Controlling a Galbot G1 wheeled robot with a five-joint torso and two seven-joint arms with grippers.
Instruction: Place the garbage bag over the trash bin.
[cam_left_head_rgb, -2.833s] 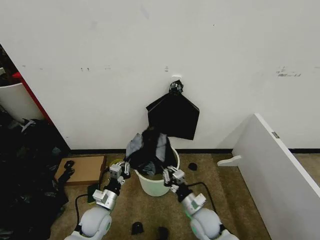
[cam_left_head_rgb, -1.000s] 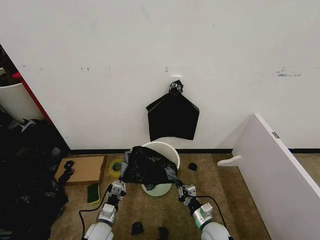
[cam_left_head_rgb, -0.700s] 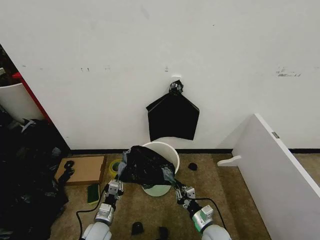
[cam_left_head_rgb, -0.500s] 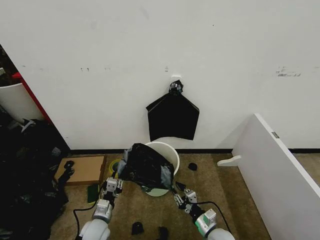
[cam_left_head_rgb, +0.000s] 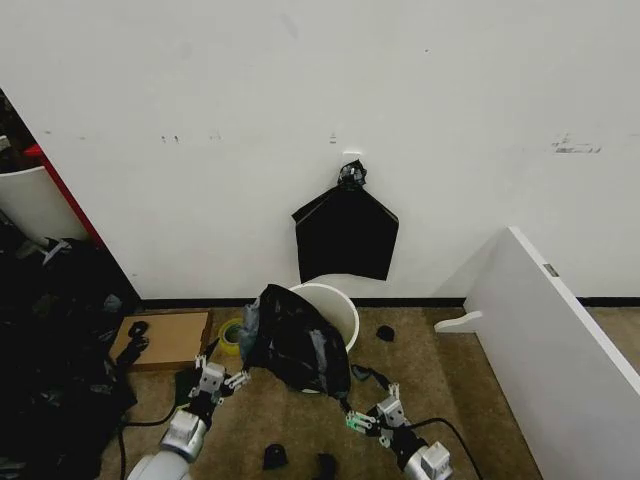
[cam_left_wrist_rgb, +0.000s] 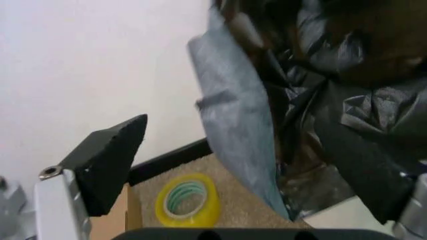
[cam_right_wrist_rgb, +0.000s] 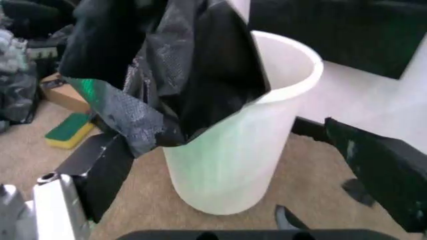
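Head view, change: both arms drawn back and down toward the robot compared with a second ago, when each gripper was up at the bag's lower edge; bag now released.
Head view, garbage bag (cam_left_head_rgb: 293, 340): draped crumpled over the near-left part of the trash bin (cam_left_head_rgb: 340, 306), spilling down its front; far-right rim bare and white.
Head view, left gripper (cam_left_head_rgb: 213, 380): low on the carpet side, near the bag's lower left edge but apart from it; jaws spread, nothing between them.
Head view, right gripper (cam_left_head_rgb: 372, 412): below and right of the bag's hanging hem, apart from it; jaws spread and empty.
Head view, surroundings: flat black bags (cam_left_head_rgb: 346, 232) hung on the wall above the bin; tape roll (cam_left_head_rgb: 231, 335) and cardboard box (cam_left_head_rgb: 165, 339) on the floor to the left.
Left wrist view, bag (cam_left_wrist_rgb: 313, 95): hanging just ahead of the jaws, grey inner face and black folds showing; no plastic pinched between the black pads (cam_left_wrist_rgb: 110, 160).
Left wrist view, tape roll (cam_left_wrist_rgb: 189, 200): flat on the carpet beyond the bag's edge.
Right wrist view, bag (cam_right_wrist_rgb: 167, 75): heaped over one side of the bin (cam_right_wrist_rgb: 233, 150), rim arc bare on the other; jaws wide either side, bin wall well ahead, untouched.
Meaning for the task, as a judgement: bag merely laid on, mouth not stretched round the rim; cover only partly done, regrasp likely needed.
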